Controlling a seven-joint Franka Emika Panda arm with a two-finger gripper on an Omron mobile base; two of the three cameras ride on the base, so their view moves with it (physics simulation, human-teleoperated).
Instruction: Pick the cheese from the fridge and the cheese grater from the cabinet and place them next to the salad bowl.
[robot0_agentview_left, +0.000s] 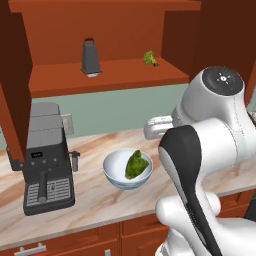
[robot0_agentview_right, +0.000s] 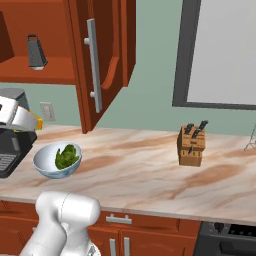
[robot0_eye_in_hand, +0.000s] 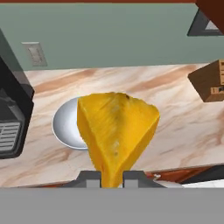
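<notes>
Cheese (robot0_eye_in_hand: 117, 131), mid-frame, looks firm yet waxy; my gripper (robot0_eye_in_hand: 112, 178) is clamped on its narrow tip, a slip-prone hold.

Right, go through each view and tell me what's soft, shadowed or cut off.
Left base view: the arm blocks the lower right; the cheese grater reads crisply on the cabinet shelf. Right base view: evenly lit, faint shadow beside the knife block. Hand view: the cheese in the gripper looms large and hides most of the salad bowl.
</notes>
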